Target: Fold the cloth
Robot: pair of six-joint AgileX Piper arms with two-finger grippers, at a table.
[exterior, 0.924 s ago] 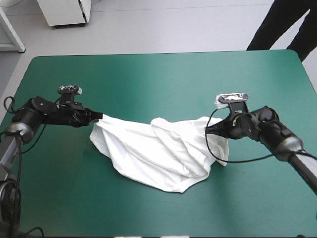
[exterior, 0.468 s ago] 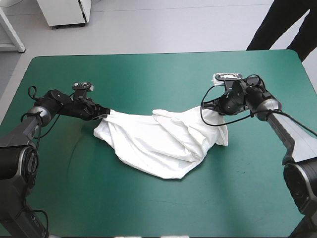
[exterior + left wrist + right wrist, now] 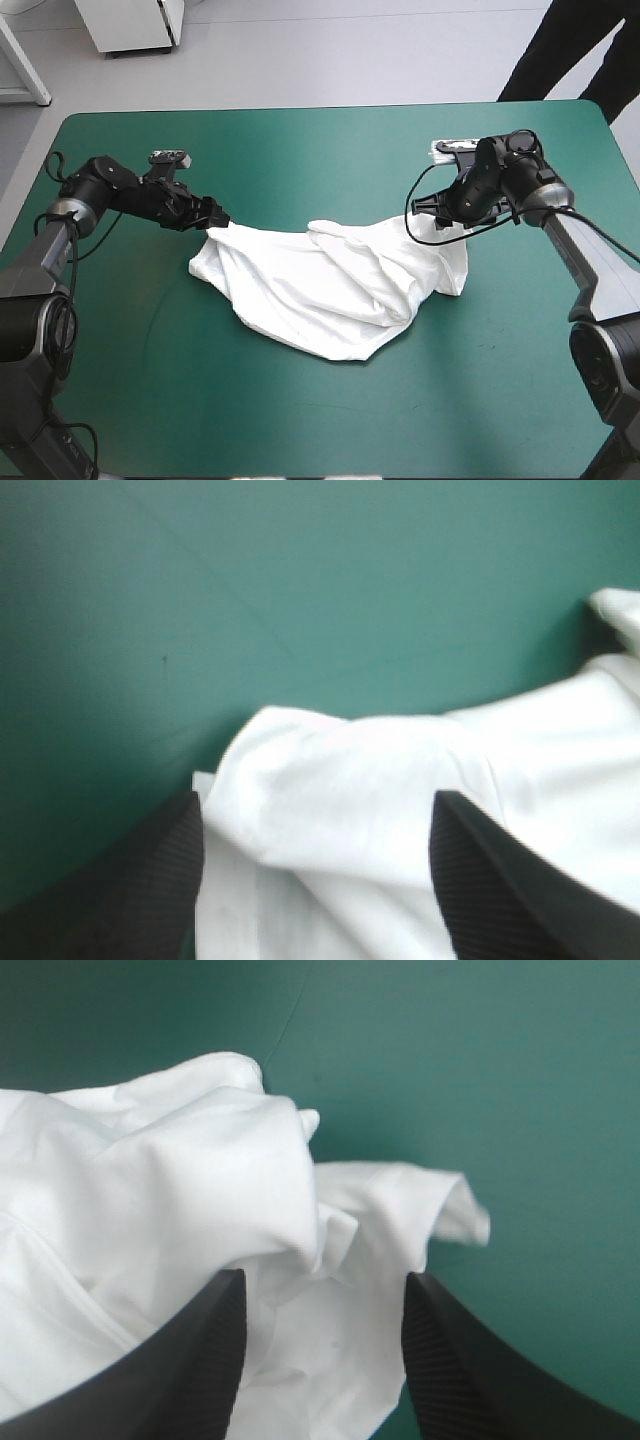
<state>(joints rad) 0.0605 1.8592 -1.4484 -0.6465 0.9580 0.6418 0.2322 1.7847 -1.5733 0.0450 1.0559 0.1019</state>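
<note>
The white T-shirt (image 3: 330, 285) lies in a loose, creased heap at the middle of the table, on its teal-green cover (image 3: 300, 140), stretched sideways between the two arms, with a rounded lobe sagging toward the near edge. The left gripper (image 3: 214, 214) is low at the shirt's left corner, where the fabric draws up into a narrow point toward it. In the left wrist view its black fingers (image 3: 500, 880) stand well apart, spread rather than clamped, and a smooth fold of white cloth fills the gap between them and runs on ahead, with bare cover beyond. The right gripper (image 3: 443, 214) is at the shirt's right upper corner, over a raised bunch of fabric. In the right wrist view its black fingers (image 3: 180, 1370) are likewise parted, not pinching, and crumpled folds lie between and ahead of them, a small flap sticking out to one side onto the cover. From the high view I cannot tell whether either gripper touches the cloth.
</note>
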